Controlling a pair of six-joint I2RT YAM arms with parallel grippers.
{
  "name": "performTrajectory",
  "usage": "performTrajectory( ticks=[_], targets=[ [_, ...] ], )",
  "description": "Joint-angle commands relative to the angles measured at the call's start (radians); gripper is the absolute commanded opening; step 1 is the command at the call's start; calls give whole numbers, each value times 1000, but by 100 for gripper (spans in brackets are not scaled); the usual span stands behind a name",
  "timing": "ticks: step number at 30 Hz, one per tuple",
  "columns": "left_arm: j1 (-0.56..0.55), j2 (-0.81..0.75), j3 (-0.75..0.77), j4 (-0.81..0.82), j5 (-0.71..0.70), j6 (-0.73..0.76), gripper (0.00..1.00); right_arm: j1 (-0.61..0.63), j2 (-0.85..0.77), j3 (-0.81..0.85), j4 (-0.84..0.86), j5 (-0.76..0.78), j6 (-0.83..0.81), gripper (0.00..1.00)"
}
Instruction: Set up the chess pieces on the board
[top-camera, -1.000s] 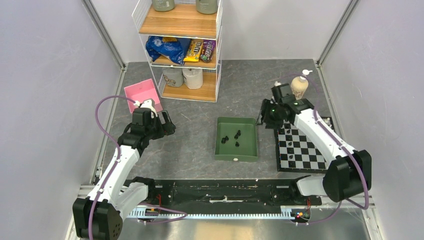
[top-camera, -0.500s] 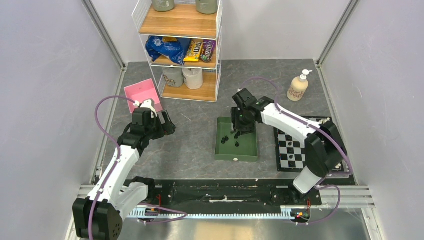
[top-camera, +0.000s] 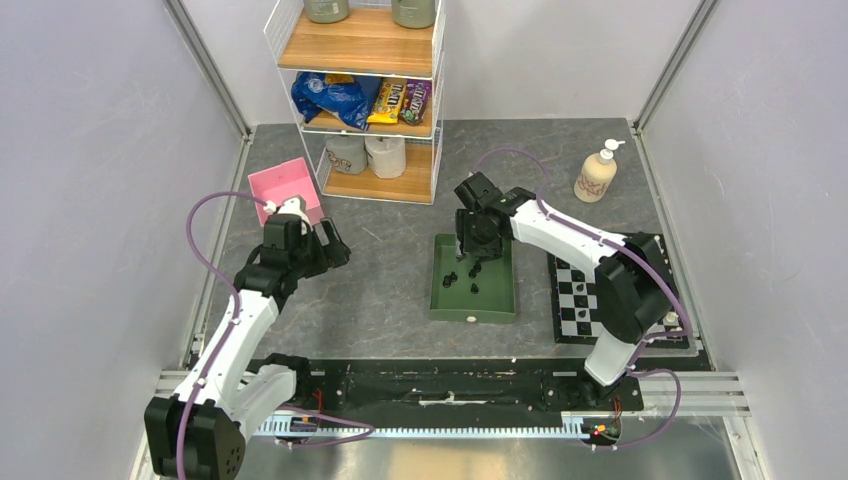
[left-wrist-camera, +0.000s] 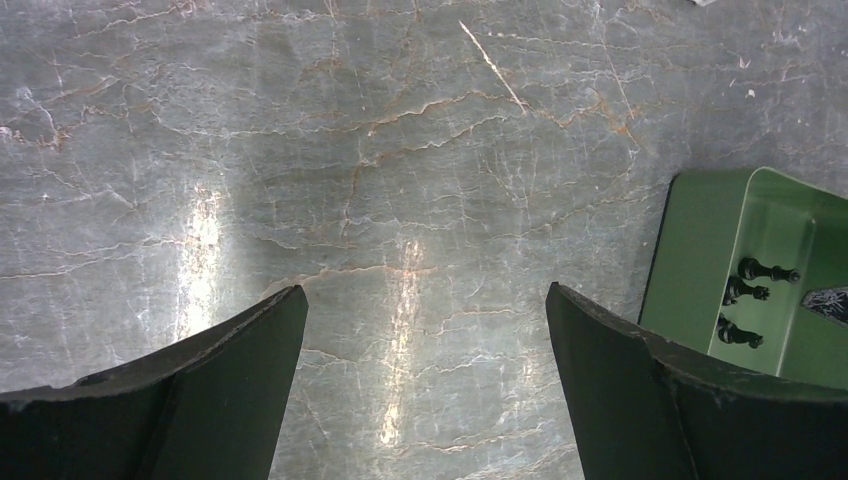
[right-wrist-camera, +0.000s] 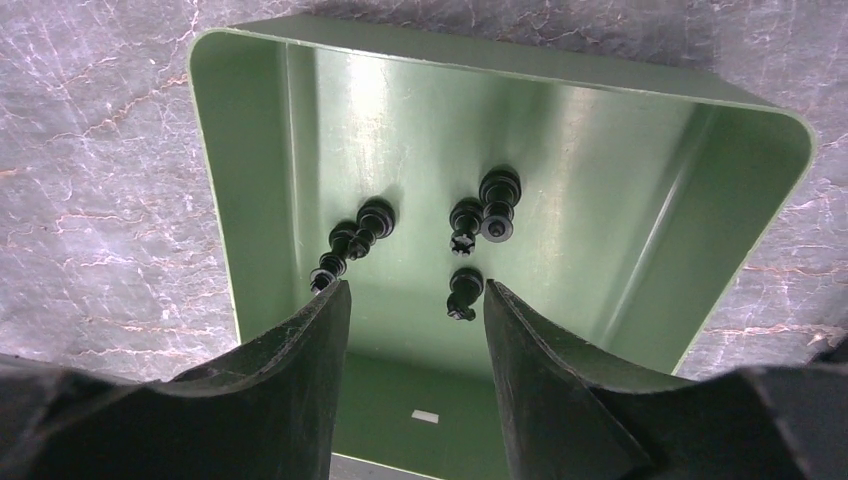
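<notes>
Board (top-camera: 580, 300) is lying nearest, right of centre, partly hidden under the right arm. A few dark pieces seem to be standing along its left side and most visible squares are showing bare, so the setup looks early. Tray (top-camera: 438, 285) is sitting just left of the board, between the two arms, probably so the pieces have a short trip across. It is holding the loose black pieces (right-wrist-camera: 482, 212), which are standing upright in two small clusters and a single piece on its floor. Right claw (right-wrist-camera: 415, 300) is hanging above the tray and pointing down into it, jaws roughly half apart. It is gripping nothing and touching nothing. One piece is standing just ahead of the gap, so I judge it is lining up a pick. Risk: neighbours are standing close and could get nudged. Left claw (left-wrist-camera: 425, 300) is hovering over the grey table (left-wrist-camera: 380, 150), well left of the tray, jaws spread wide and empty, likely keeping out of the way. Farther back are a pink box (top-camera: 285, 188), a wire shelf (top-camera: 365, 100) and a soap bottle (top-camera: 597, 175).
</notes>
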Motion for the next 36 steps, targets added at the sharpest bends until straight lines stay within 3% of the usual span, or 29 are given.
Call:
performTrajectory(
  ticks=[1, 12, 20, 30, 36],
  targets=[
    [-1, -3, 20, 33, -17, -46, 97, 7, 4, 41, -22, 80, -7, 60],
    [-2, 33, -2, 60, 59, -77, 96, 6, 42, 72, -55, 78, -9, 58],
    [-1, 22, -5, 61, 56, -78, 96, 39, -10, 47, -45, 33, 13, 58],
    [-2, 36, -1, 72, 73, -76, 96, 33, -176, -21, -99, 181, 24, 59],
    [-2, 36, -3, 74, 77, -80, 96, 29, -168, 15, -92, 99, 15, 59]
  ],
)
